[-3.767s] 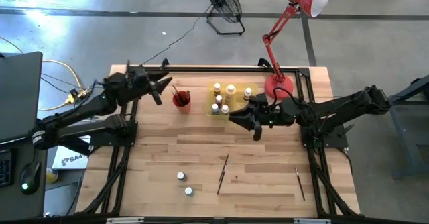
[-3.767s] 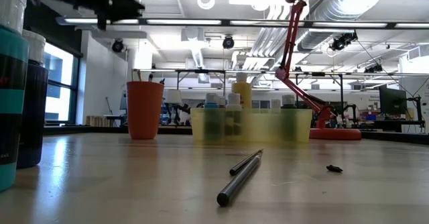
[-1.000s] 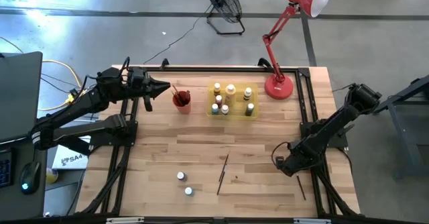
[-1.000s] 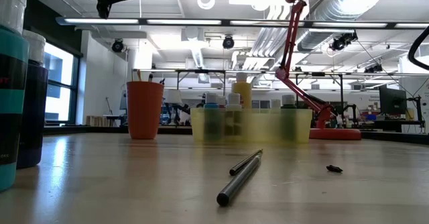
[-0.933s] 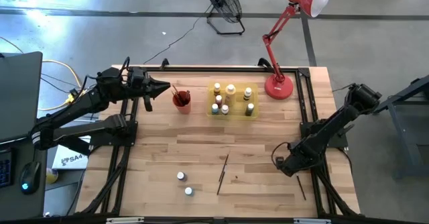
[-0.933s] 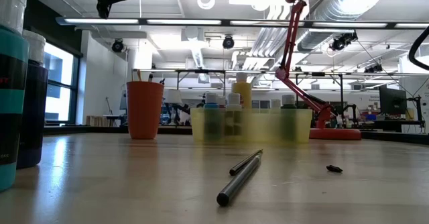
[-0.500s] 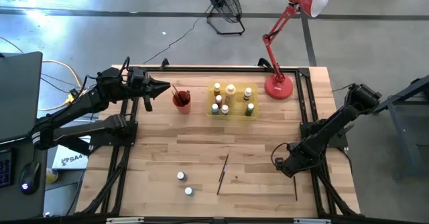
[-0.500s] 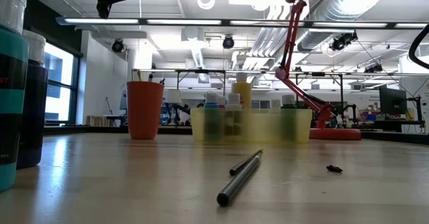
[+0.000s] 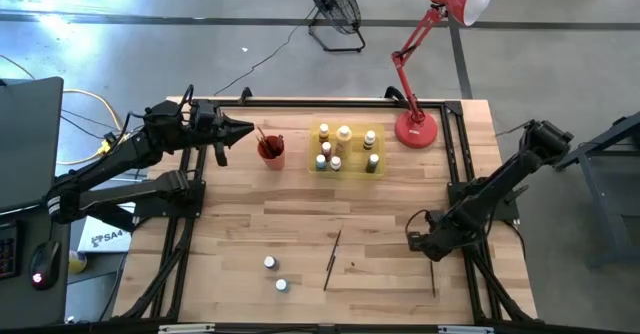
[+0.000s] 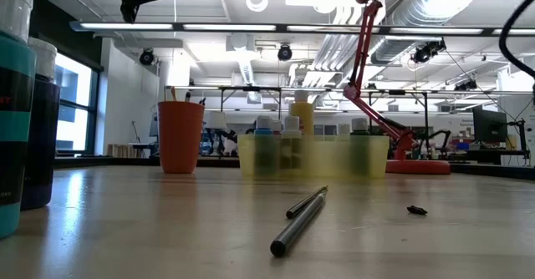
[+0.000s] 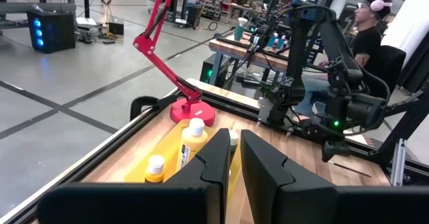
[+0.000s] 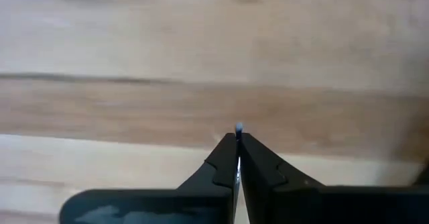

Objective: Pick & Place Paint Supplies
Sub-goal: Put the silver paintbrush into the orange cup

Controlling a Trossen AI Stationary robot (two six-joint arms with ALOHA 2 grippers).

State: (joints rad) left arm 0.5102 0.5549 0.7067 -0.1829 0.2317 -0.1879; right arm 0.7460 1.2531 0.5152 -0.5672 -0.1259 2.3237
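Right gripper (image 9: 420, 242) is down low over the right side of the pale wooden plank table (image 9: 300, 214), and its fingers (image 12: 258, 163) are clenched on a thin dark-handled paintbrush (image 9: 432, 279). In the right wrist view only the brush's pale end pokes out past the fingertips, with bare wood grain right behind it. From above, the handle trails out of the gripper toward the table's near edge.

Across to the left gripper (image 9: 240, 129), up at the far left of the table: its fingers (image 11: 218, 160) are drawn almost together, just a slim gap showing, with nothing in them. It hangs just beside the small red cup (image 9: 270, 150), which has brush handles standing in it, though how many is too fine to tell.

Just to the cup's right is the flat translucent yellow tray (image 9: 356, 169), and I count about seven tiny pale-capped bottles standing in it. Two more small white-capped bottles (image 9: 275, 274) stand near each other on the near left of the table, well apart from both grippers. Two loose dark paintbrushes lie close together mid-table, between those bottles and the right gripper.

A red desk lamp (image 9: 415, 129) is planted at the far right corner. Beyond that there's grey concrete floor and a black floor fan (image 9: 332, 2). The low view looks into a bright workshop with ceiling lights and ducting, and the left wrist view catches a seated person (image 11: 372, 43) past the table.
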